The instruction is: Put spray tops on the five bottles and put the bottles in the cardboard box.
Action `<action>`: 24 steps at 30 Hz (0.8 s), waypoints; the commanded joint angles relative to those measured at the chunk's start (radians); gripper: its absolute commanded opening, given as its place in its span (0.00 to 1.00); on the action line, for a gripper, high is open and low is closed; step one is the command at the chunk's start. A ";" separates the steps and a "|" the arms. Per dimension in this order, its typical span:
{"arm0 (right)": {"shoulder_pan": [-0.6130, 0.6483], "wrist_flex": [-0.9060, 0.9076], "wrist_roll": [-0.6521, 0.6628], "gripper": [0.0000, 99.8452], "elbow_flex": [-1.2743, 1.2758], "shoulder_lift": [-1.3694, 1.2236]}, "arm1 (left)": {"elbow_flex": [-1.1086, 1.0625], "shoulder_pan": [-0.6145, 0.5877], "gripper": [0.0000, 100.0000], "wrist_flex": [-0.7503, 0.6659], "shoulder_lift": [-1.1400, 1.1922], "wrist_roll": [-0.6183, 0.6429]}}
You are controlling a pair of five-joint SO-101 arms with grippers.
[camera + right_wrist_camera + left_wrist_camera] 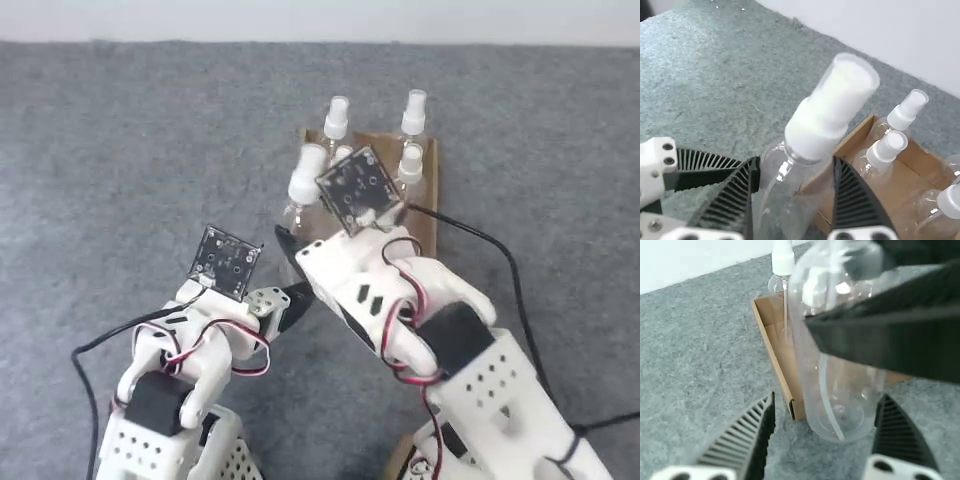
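A clear bottle point(294, 212) with a white spray top point(832, 106) is held tilted just outside the near left corner of the cardboard box point(429, 215). My right gripper point(792, 200) is shut on the bottle's neck just below the spray top. In the left wrist view the bottle's base point(840, 410) hangs between the fingers of my left gripper point(822, 437), which stands open around it. Several capped bottles point(412, 165) stand upright inside the box point(912, 162).
Grey carpet point(130, 150) covers the table all around. The box's near wall point(777, 350) stands right behind the held bottle. A cable point(500, 255) runs past the box's right side. Both arm bases crowd the near edge.
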State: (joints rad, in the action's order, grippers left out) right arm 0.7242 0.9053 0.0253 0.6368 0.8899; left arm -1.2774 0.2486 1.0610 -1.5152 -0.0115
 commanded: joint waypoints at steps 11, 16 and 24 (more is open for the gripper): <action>-0.249 -0.189 0.054 0.01 0.101 0.025 | 0.004 -0.236 0.09 -0.080 -0.005 -0.068; -0.249 -0.371 0.054 0.01 0.258 0.018 | 0.004 -0.264 0.01 -0.081 -0.005 -0.063; -0.251 -0.492 0.112 0.01 0.359 0.016 | 0.004 -0.264 0.01 -0.080 -0.005 -0.068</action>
State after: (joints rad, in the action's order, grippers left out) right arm 0.4833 0.4511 0.1051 1.0065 0.9022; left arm -1.2774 -0.0107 1.0073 -1.5075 -0.0698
